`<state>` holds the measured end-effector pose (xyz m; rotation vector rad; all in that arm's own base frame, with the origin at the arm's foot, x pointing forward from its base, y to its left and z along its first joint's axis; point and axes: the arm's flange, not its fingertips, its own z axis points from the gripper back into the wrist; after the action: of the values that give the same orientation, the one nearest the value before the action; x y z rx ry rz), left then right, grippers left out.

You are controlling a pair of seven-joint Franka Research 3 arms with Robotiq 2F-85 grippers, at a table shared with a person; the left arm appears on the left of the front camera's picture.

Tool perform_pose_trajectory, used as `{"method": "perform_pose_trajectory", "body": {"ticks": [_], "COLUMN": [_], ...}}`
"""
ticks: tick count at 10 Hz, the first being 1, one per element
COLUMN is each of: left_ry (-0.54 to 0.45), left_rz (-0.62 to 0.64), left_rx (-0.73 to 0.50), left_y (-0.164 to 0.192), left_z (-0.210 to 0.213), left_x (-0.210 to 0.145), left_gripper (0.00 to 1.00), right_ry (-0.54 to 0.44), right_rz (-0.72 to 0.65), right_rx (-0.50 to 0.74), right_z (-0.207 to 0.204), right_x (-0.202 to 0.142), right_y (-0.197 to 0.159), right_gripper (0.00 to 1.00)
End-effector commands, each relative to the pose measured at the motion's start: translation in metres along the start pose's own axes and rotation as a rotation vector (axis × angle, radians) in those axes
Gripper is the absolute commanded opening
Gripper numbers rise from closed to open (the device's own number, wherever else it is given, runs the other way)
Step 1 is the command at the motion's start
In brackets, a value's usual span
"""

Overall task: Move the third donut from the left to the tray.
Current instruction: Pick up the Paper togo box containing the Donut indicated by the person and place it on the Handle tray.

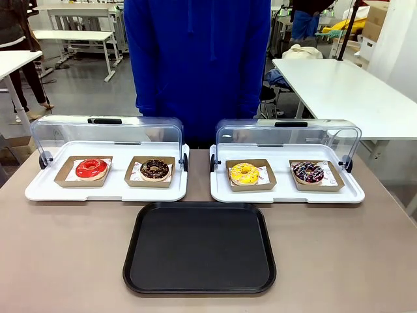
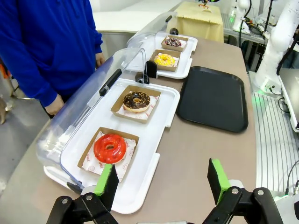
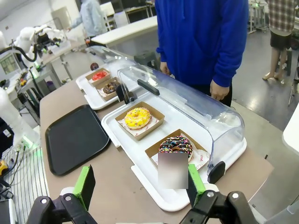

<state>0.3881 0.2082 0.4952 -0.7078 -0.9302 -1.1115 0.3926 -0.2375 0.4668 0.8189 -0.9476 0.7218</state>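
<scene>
**A:** The left gripper (image 2: 162,179) and right gripper (image 3: 140,182) are both hovering high over the table (image 1: 65,261), fingers standing wide apart.

**B:** And the yellow donut (image 1: 244,173)?

**A:** It's sitting in its box (image 1: 251,185) at the left end of the right white tray (image 1: 287,194), with the lid (image 1: 287,134) tipped back. The black tray (image 1: 199,251) is lying bare along the table's near edge.

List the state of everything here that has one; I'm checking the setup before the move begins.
yellow donut, in its cardboard box on the right white tray, untouched.
black tray, no donut on it.
left clear lid, swung open.
right clear lid, swung open.
left gripper, fingers open, holding nothing.
right gripper, fingers open, holding nothing.
</scene>
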Motion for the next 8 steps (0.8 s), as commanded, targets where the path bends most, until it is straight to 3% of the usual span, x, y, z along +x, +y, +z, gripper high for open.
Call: {"method": "perform_pose_trajectory", "body": {"ticks": [1, 8], "left_ry": [-0.002, -0.002], "left_rz": [-0.011, -0.011], "left_rx": [-0.01, -0.01], "left_y": [-0.0016, -0.0016], "left_z": [0.0014, 0.0014], "left_x": [0.0007, 0.0007], "left_gripper": [1.0, 1.0], "right_ry": [-0.018, -0.018], "right_rz": [0.013, 0.013], "right_rx": [0.005, 0.005], "right_z": [0.0002, 0.0002], "right_x": [0.0023, 0.0023], "right_y": [-0.0001, -0.0001], "right_gripper": [1.0, 1.0]}}
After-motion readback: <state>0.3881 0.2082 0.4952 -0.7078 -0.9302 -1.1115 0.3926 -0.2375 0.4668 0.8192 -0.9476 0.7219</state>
